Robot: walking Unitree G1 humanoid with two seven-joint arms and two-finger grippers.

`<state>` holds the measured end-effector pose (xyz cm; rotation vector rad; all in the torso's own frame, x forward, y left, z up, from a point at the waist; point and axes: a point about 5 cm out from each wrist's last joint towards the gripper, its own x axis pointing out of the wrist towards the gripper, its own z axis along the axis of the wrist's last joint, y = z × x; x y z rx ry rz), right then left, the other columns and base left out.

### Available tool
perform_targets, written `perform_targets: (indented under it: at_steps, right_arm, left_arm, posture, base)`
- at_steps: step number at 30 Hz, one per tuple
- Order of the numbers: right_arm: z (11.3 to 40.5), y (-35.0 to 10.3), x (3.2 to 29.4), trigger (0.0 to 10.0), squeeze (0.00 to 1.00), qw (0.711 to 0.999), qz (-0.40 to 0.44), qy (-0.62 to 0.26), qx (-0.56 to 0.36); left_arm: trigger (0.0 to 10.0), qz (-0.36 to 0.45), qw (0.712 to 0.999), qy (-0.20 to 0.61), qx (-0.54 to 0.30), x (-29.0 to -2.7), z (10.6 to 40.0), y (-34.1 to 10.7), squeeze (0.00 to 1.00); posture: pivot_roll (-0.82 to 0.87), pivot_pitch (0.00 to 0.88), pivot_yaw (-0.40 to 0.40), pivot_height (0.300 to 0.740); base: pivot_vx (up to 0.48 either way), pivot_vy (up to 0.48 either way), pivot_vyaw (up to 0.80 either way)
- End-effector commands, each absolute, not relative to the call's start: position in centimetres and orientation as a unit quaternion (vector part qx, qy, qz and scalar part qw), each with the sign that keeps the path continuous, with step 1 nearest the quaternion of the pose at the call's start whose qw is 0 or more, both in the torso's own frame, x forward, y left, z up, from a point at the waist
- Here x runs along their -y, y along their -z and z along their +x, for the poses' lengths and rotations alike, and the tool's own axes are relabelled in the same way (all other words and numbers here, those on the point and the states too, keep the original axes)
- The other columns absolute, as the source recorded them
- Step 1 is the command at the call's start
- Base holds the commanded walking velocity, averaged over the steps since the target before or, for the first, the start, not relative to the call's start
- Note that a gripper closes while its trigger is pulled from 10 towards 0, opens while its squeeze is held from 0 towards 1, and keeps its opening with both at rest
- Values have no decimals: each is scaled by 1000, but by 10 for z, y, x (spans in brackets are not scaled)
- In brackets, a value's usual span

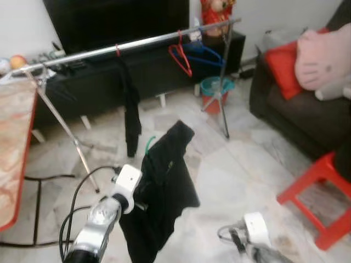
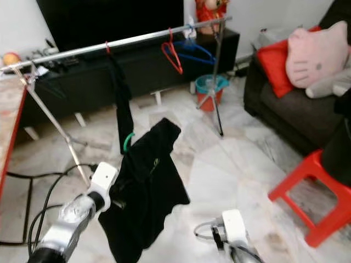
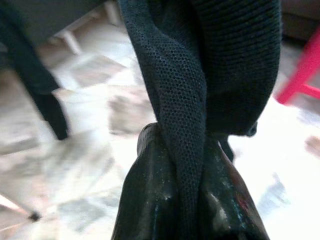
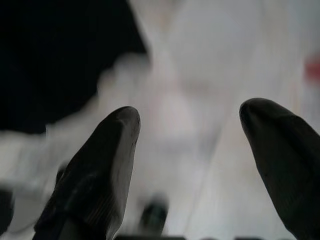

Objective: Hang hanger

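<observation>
Holding black garment [image 1: 164,192] hanging lengthwise downward, green hanger hook [image 1: 148,143] upward | left gripper [image 3: 182,200] jaws clamped | right gripper [image 4: 190,165] jaws apart, empty

The left gripper [image 3: 187,200] points out along its two glossy black fingers [image 3: 150,200], which are pressed together on a fold of black mesh-knit garment [image 3: 215,65]. The cloth runs as a twisted band between the fingers and spreads wide above them, hanging free. Behind it lies a pale marbled tile floor [image 3: 90,150], blurred. A second dark garment [image 3: 42,90] hangs off to one side. At the opposite edge a red stool leg [image 3: 300,75] shows.
</observation>
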<state>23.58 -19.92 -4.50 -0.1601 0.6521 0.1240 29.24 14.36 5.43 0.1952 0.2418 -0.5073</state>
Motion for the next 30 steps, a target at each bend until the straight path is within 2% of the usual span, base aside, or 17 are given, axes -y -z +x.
perform_targets:
  at_steps: [1, 4, 9, 12, 16, 19, 24, 29, 30]
  right_arm:
    - [279, 5, 189, 10000, 0, 963, -126, -108, -212]
    - [286, -4, 187, 10000, 0, 966, -129, -126, -186]
    - [297, -22, 182, 10000, 0, 955, -112, -222, -163]
    - [295, -28, 178, 10000, 0, 925, -129, -314, -169]
    - [290, -32, 179, 10000, 0, 904, -145, -363, -175]
    - [281, -43, 174, 10000, 0, 874, -117, -438, -173]
    - [276, -48, 167, 10000, 0, 853, -101, -484, -170]
    - [281, -49, 167, 10000, 0, 857, -109, -473, -172]
    - [290, -52, 167, 10000, 1000, 873, -101, -448, -161]
  left_arm:
    - [10000, 120, 943, 288, -112, -141, 298, -68, 0]
    - [10000, 130, 935, 309, -119, -141, 299, -71, 0]
    - [10000, 149, 910, 359, -147, -138, 302, -79, 0]
    - [10000, 136, 901, 372, -178, -134, 307, -80, 0]
    - [10000, 124, 901, 360, -206, -133, 312, -79, 0]
    - [10000, 59, 907, 345, -235, -132, 320, -86, 0]
    - [10000, 33, 899, 354, -257, -131, 323, -93, 0]
    - [10000, -1, 887, 376, -266, -125, 323, -102, 0]
    - [10000, -13, 882, 391, -264, -122, 321, -108, 0]
  posture:
    - [38, 0, 26, 740]
    - [37, 0, 26, 740]
    - [33, 0, 21, 740]
    - [20, 0, 22, 740]
    - [14, 0, 22, 740]
    - [4, 0, 27, 740]
    - [12, 0, 24, 740]
    - [19, 0, 25, 740]
    - [21, 0, 26, 740]
  base:
    - [0, 0, 0]
    - [0, 0, 0]
    - [0, 0, 0]
    - [0, 0, 0]
    - [0, 0, 0]
    - [0, 0, 0]
    - [0, 0, 0]
    - [0, 0, 0]
    - [0, 0, 0]
